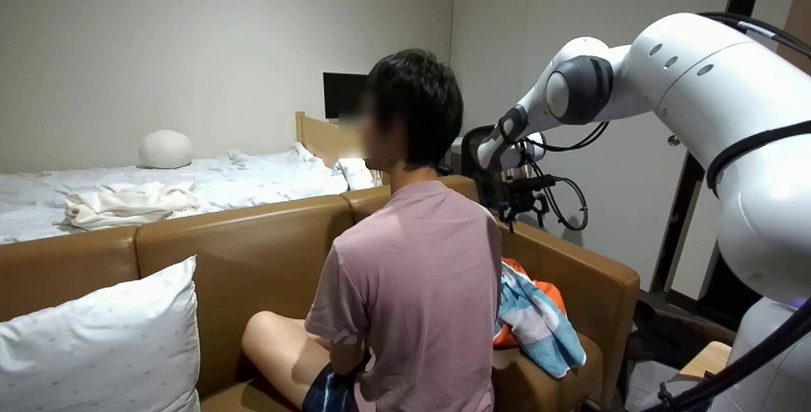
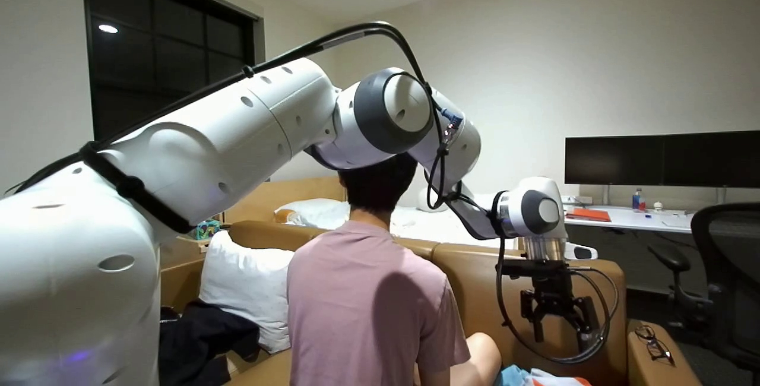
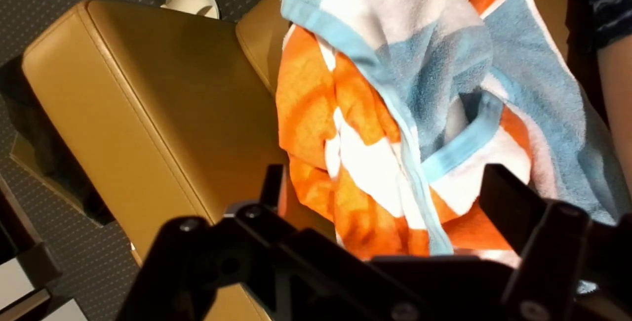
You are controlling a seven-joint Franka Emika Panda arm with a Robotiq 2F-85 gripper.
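Currently, the gripper [image 3: 385, 180] hangs, jaws apart, above a rumpled orange-and-blue towel [image 3: 434, 79] on the brown sofa [image 1: 253, 244].

Looks like a home. Holds a bed [image 1: 247, 184] behind a brown couch [image 1: 247, 241] with a white pillow [image 1: 114, 342], plus a desk [image 2: 629, 218] with monitors [image 2: 614, 160]

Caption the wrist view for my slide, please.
Open gripper above a crumpled orange, blue and white towel on a brown couch.
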